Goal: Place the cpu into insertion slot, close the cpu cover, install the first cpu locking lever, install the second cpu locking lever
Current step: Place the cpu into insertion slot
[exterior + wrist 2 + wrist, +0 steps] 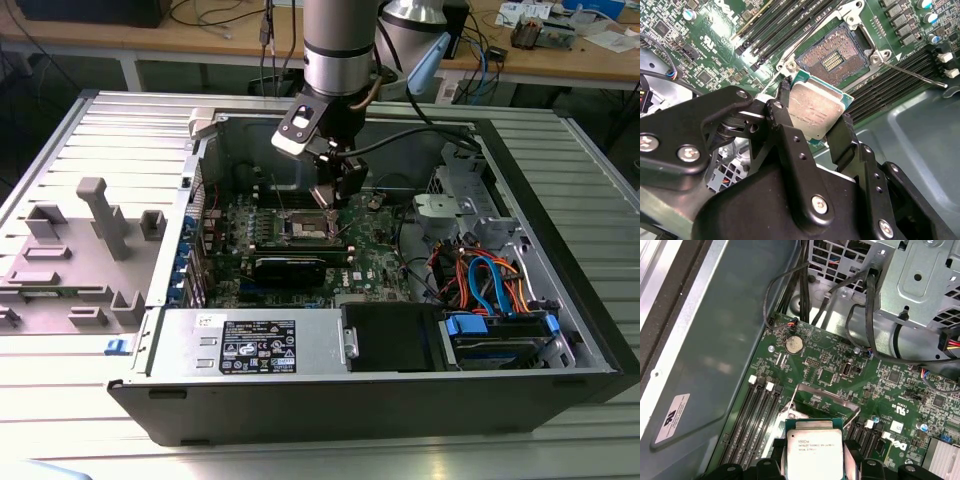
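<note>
In both wrist views my gripper [815, 117] [814, 456] is shut on the cpu [817, 112] [814, 450], its black fingers [842, 135] clamping two opposite edges. The chip's silvery top faces up, and it hangs tilted just above and beside the insertion slot [835, 55], whose dark pin field lies bare inside its silvery rim. The cpu cover [825, 396] stands raised behind the chip. A thin locking lever [912, 72] sticks out over the memory slots. In the exterior view the gripper [335, 195] hovers over the insertion slot [305, 227] inside the open case.
Long black memory slots [890, 75] [752, 415] flank the socket. Black cables [870, 315] and a metal drive cage [920, 280] sit behind the board. The case wall [350, 400], power supply [250, 345] and blue-orange cabled drives [490, 285] ring the motherboard. A grey fixture [90, 240] lies outside.
</note>
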